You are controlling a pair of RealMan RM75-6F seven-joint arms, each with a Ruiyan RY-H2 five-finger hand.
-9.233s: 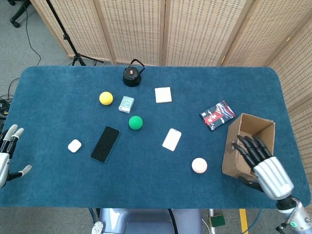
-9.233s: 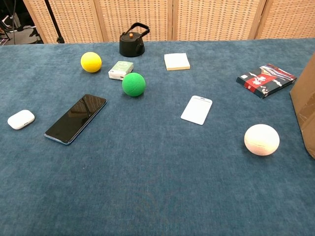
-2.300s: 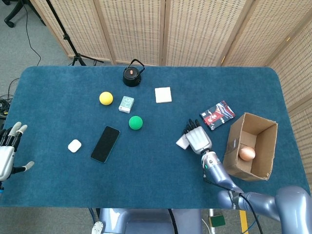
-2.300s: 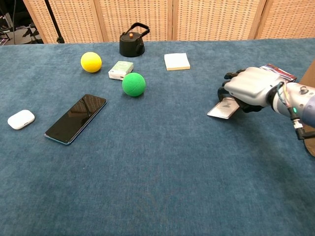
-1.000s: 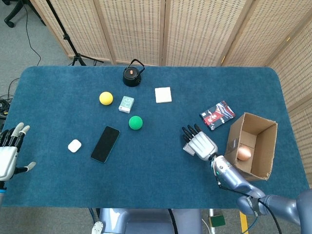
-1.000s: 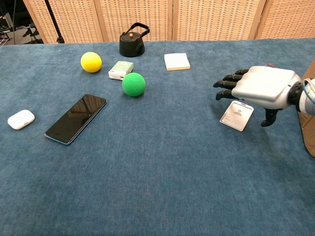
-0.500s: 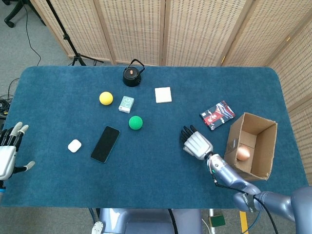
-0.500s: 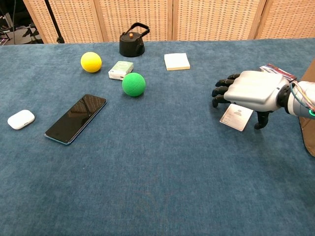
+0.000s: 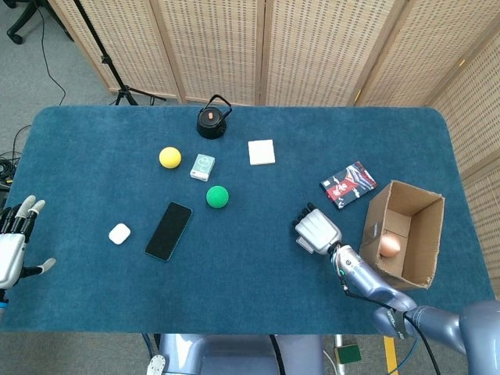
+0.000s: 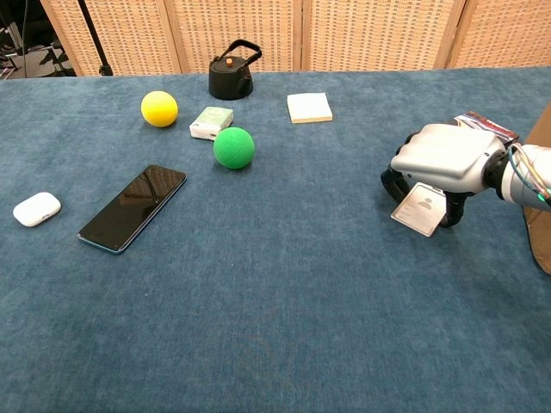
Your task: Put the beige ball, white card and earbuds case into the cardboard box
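our right hand (image 10: 441,159) curls around the white card (image 10: 421,209), tilted off the table (image 9: 94,172) beside the cardboard box (image 9: 412,205), which holds the beige ball (image 9: 390,245). our left hand (image 9: 14,248) hangs spread and empty, well apart from the earbuds case (image 10: 37,208) beside the phone (image 10: 133,207).

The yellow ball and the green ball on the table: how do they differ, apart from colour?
The yellow ball lies nearer the far edge and further left; the green ball sits closer to the table's middle, beside the black phone. In the chest view the green ball looks slightly larger, though it is also nearer the camera. Both are plain round balls resting untouched on the blue cloth, each close to the small mint box.
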